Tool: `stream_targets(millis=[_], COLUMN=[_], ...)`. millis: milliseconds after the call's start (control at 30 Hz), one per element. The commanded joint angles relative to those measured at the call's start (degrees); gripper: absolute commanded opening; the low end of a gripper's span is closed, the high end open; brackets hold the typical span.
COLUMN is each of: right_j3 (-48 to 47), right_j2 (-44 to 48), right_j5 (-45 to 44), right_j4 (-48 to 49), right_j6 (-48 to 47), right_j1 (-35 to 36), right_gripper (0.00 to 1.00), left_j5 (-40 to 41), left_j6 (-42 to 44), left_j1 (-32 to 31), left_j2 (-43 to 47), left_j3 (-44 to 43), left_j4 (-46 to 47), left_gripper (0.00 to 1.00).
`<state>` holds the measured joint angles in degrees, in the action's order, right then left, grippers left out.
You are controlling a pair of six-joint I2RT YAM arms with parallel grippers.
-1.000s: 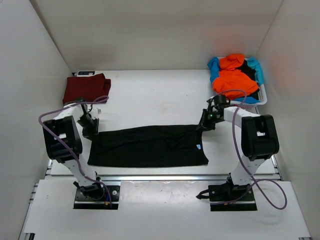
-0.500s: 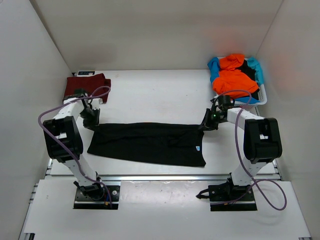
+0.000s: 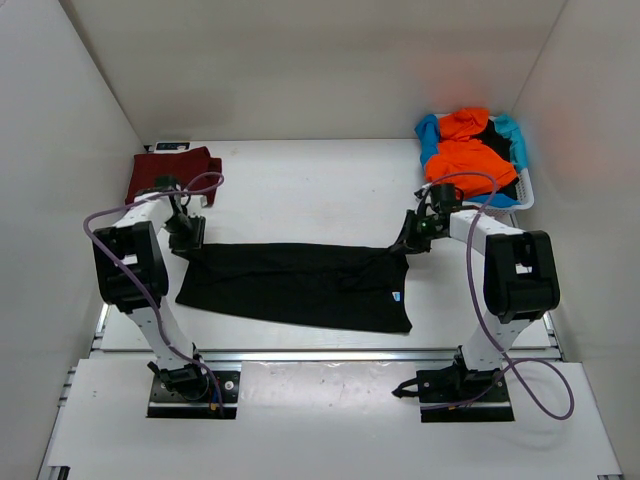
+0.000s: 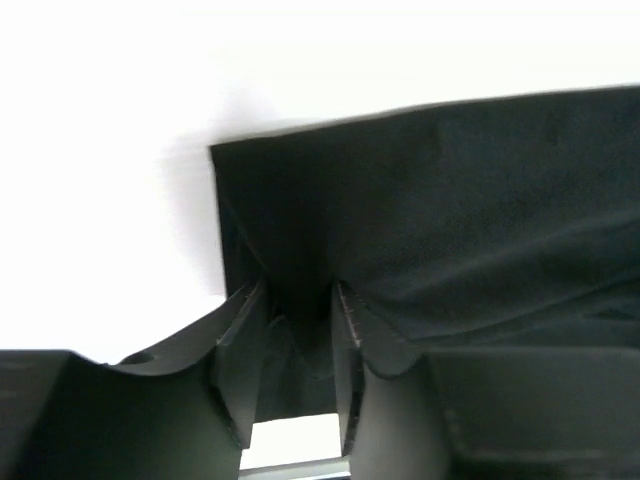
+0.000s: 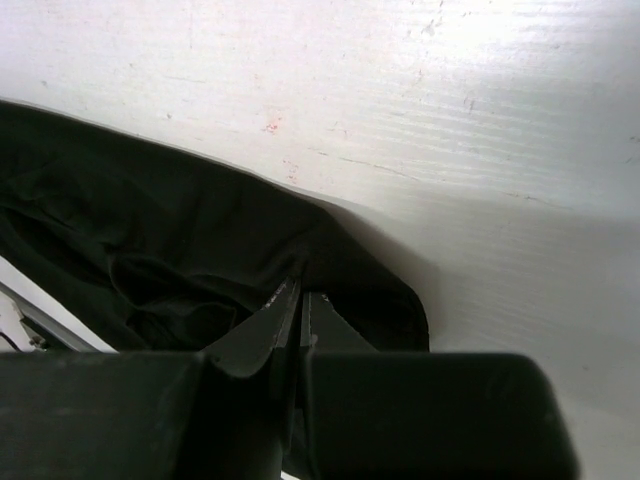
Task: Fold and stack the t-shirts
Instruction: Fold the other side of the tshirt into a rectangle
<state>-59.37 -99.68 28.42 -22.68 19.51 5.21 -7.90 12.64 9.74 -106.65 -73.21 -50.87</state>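
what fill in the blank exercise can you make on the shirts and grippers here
1. The long cloth t-shirt spread flat, pinched at one corner by the shut right gripper, is coloured ___.
2. The folded dark red cloth t-shirt lies in the far ___ corner of the white table.
3. The topmost t-shirt in the white plastic lattice basket is bright ___.

Missing words: black, left, orange.

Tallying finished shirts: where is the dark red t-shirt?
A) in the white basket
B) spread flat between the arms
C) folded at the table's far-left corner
C: the dark red t-shirt lies folded at the far left, away from the white basket and the spread-out black t-shirt.
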Motion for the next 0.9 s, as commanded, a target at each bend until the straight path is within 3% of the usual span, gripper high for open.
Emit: stream_targets(millis=[0,100,533,600,733,800,867], right_j3=[0.9,0.6,3.0,3.1,3.5,3.9,4.3], right_j2=[2.0,2.1,4.6,4.6,5.2,5.4,5.4], right_j5=[1.3,1.8,1.8,1.9,1.6,1.6,1.7], right_j4=[2.1,1.8,2.5,2.3,2.5,2.8,3.1], right_j6=[0.8,0.5,0.8,0.9,0.8,1.1,1.4], right_j1=[0.6,0.6,0.1,0.1,0.1,0.1,0.5], right_gripper=[0.0,0.0,0.0,0.0,0.0,0.01,0.0], left_j5=[4.8,5.5,6.0,7.6,7.5,6.9,4.5], left_j6=[-1.1,-3.0,-2.0,-1.5,-1.8,-1.7,-1.5], left_j1=[-1.2,-1.0,-1.6,-1.8,-0.2,0.4,0.4], left_j2=[4.0,4.3,4.3,4.4,4.5,4.9,5.1], left_j3=[0.9,0.7,2.1,1.7,1.8,2.3,3.3], left_j4=[3.9,5.6,6.1,5.9,3.3,3.0,2.4], left_gripper=[0.45,0.45,0.12,0.14,0.4,0.44,0.39])
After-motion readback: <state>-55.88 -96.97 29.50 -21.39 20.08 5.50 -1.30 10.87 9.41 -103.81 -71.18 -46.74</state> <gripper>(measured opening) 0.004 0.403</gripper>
